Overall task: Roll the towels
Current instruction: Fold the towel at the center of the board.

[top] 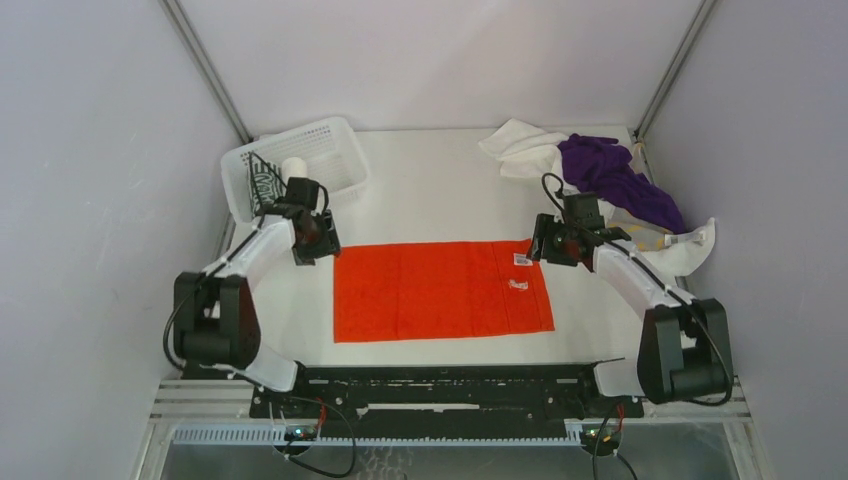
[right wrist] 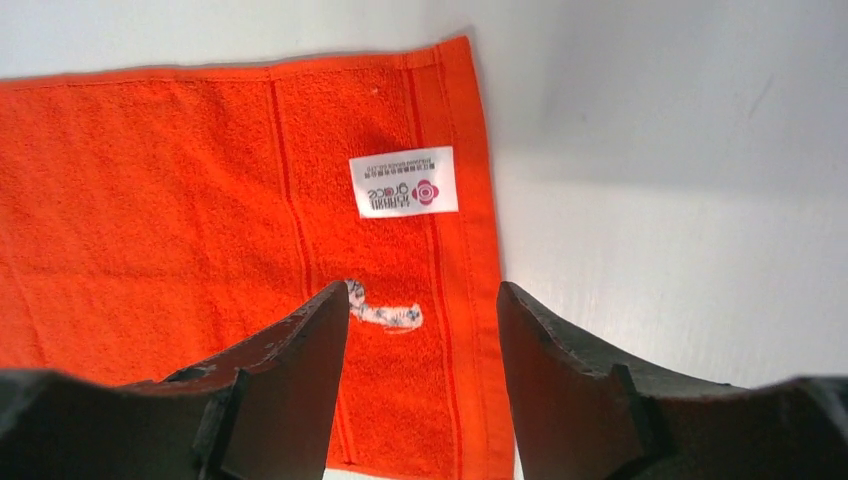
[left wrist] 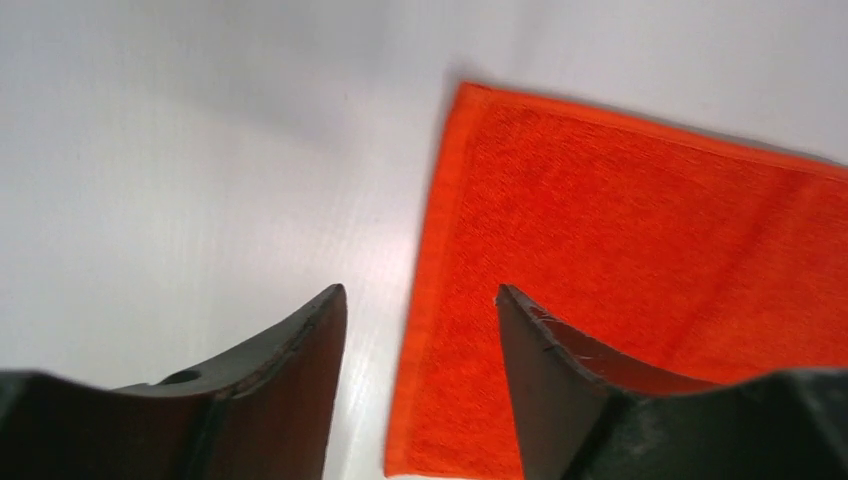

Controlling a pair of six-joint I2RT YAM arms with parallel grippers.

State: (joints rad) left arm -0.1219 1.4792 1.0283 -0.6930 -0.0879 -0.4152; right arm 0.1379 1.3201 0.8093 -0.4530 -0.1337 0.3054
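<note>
The towel lies flat at centre frame. My left gripper and right gripper hang open and empty over its upper corners. I should pinch both level so the roll starts straight.

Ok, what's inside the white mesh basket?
A dark green-and-white patterned towel and a white roll. The left arm covers the basket's near part, so anything there is hidden.

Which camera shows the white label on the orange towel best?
The right wrist view: the white label is close and large on the orange towel, logo visible. The top external view shows only a tiny white patch near the towel's right end. The left wrist view shows the towel's other end, no label.
</note>
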